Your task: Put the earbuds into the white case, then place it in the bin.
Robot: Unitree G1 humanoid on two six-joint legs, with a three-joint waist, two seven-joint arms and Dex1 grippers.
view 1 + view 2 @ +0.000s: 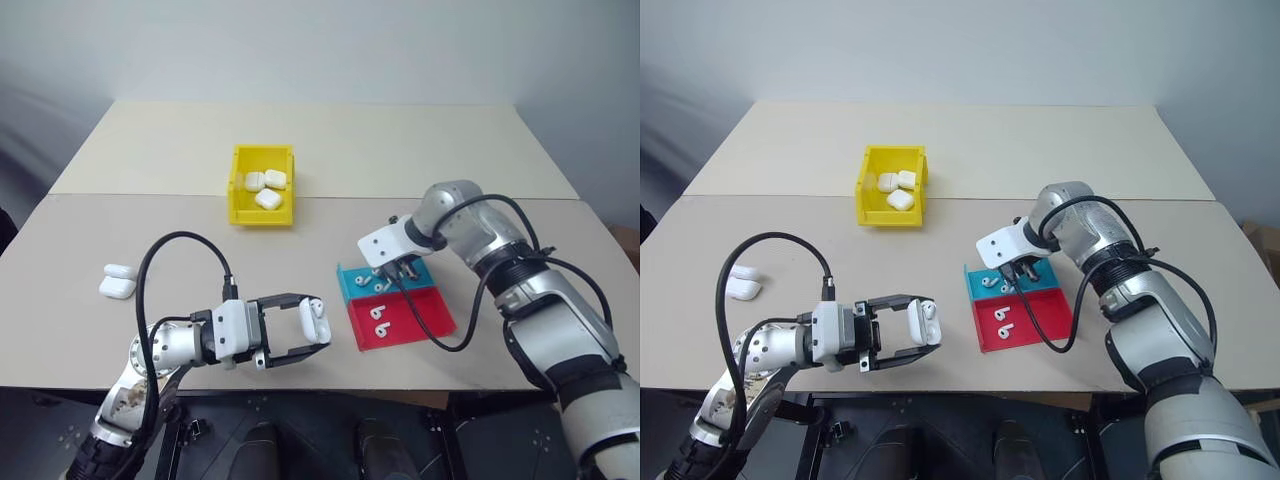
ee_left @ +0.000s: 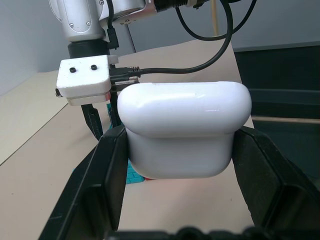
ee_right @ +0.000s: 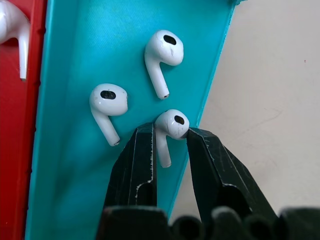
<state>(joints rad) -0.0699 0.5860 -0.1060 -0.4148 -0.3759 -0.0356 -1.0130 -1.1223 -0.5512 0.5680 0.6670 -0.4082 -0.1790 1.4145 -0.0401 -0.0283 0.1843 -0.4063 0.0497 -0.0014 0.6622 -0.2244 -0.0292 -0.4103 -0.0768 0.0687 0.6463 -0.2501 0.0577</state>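
Low over the table's front edge, my left gripper [image 1: 318,330] is shut on a white case [image 1: 315,318], its fingers level and pointing right. The left wrist view shows that case [image 2: 185,130] clamped between both black fingers [image 2: 107,170]. My right gripper [image 1: 386,281] points down into the blue tray [image 1: 352,286]. In the right wrist view its fingertips [image 3: 142,150] press against the head of one earbud [image 3: 172,122] lying near the tray's edge. Two more earbuds [image 3: 162,50] lie just beyond it. The yellow bin [image 1: 238,190] stands farther back, left of centre.
Three white cases [image 1: 266,186] lie inside the bin. Two further cases [image 1: 118,281] rest on the table at the far left. A red tray [image 1: 425,318] with two earbuds [image 1: 378,320] touches the blue tray on its near side. Black cables loop off both wrists.
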